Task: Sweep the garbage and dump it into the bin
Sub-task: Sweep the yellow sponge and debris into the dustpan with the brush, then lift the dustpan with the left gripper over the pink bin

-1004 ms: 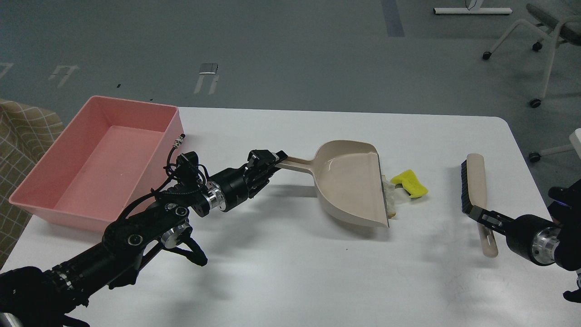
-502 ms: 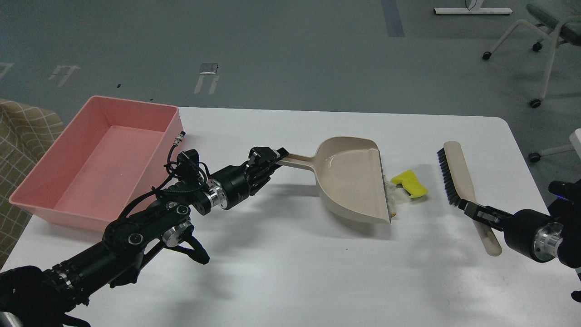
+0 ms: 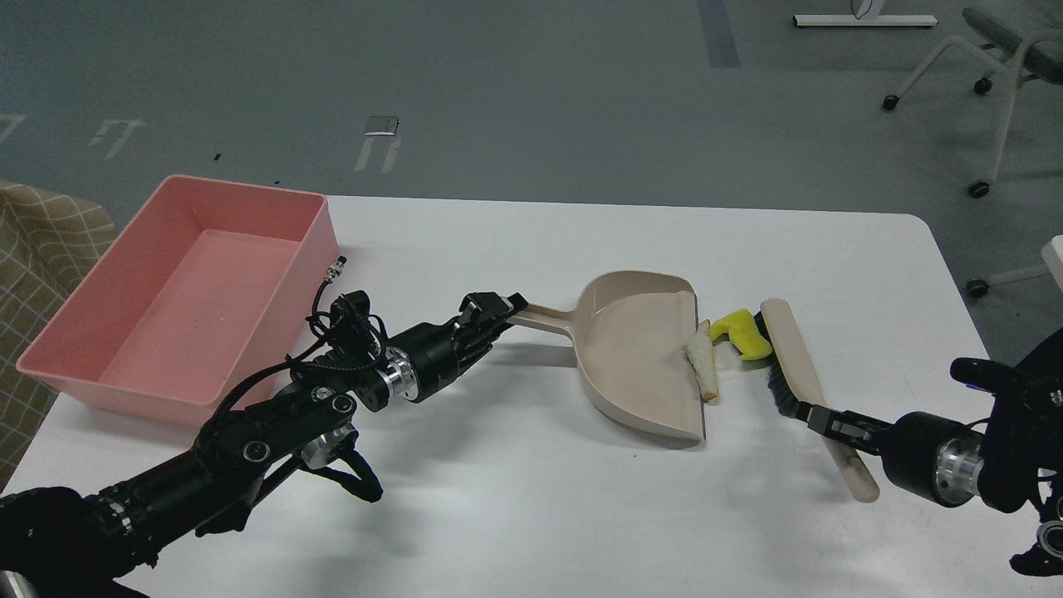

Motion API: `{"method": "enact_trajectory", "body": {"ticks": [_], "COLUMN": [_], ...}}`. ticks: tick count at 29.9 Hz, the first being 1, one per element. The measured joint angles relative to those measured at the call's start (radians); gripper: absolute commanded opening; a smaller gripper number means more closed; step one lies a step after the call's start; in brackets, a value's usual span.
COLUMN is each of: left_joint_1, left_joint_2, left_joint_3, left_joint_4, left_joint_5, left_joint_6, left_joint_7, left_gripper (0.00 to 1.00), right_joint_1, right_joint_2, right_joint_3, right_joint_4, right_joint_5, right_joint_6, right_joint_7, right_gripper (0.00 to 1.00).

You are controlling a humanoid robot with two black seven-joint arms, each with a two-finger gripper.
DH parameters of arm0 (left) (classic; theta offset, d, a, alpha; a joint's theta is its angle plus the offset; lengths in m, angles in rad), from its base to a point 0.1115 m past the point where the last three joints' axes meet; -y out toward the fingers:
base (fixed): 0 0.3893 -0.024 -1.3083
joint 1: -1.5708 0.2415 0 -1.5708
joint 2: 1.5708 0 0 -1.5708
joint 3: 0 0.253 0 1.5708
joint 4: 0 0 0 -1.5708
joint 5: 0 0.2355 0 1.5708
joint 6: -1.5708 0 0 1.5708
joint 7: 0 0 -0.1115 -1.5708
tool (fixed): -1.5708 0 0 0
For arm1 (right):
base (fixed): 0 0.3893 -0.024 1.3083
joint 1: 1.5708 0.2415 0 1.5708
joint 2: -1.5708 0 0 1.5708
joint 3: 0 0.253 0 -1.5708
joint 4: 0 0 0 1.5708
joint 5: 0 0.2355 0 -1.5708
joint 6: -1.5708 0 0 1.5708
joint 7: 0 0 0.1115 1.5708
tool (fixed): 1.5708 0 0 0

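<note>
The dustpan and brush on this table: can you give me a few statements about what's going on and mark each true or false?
1. The left hand holds the dustpan by its handle. True.
2. The pink bin already holds the scraps. False: it looks empty.
3. The brush is touching the yellow scrap. True.
4. The off-white strip lies at the dustpan's open edge. True.
5. The right hand is empty. False: it grips the brush.
</note>
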Motion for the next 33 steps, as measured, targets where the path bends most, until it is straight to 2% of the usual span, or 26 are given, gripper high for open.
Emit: {"method": "enact_trajectory", "body": {"ticks": [6, 11, 16, 22, 25, 29, 33], "left_joint_1": [-0.004, -0.005, -0.004, -0.010, -0.020, -0.029, -0.033], "left_joint_2": [0.006, 0.008, 0.011, 0.005, -0.006, -0.032, -0.033], "left_joint_3": [-0.001, -0.001, -0.012, -0.023, -0.040, -0.064, -0.133], "left_joint_4": [-0.004, -0.005, -0.007, -0.023, -0.023, -0.023, -0.033], "left_joint_5": [-0.001, -0.002, -0.014, -0.060, -0.116, -0.150, -0.163], "left_joint_6": [0.003, 0.004, 0.004, 0.009, 0.010, 0.011, 0.005], "left_joint_7": [0.001, 0.000, -0.001, 0.000, -0.001, -0.003, -0.010], "left_gripper": [0.00, 0.00, 0.00, 0.00, 0.00, 0.00, 0.00], "right_joint_1": [0.107, 0.198, 0.236, 0.248, 0.243, 0.227, 0.200], "right_joint_2": [0.096, 0.169, 0.202, 0.046, -0.040, -0.094, -0.135], "right_joint_3": [-0.059, -0.151, -0.163, -0.074, -0.041, 0.026, 0.068], "right_joint_4": [0.001, -0.011, 0.006, 0.006, 0.016, 0.012, -0.018], "right_joint_5": [-0.003, -0.007, 0.000, 0.001, 0.003, 0.007, 0.010], "right_joint_6": [0.052, 0.057, 0.057, 0.056, 0.051, 0.050, 0.045], "right_joint_7": [-0.030, -0.061, -0.090, -0.080, -0.058, -0.029, -0.021], "right_gripper": [0.00, 0.00, 0.00, 0.00, 0.00, 0.00, 0.00]}}
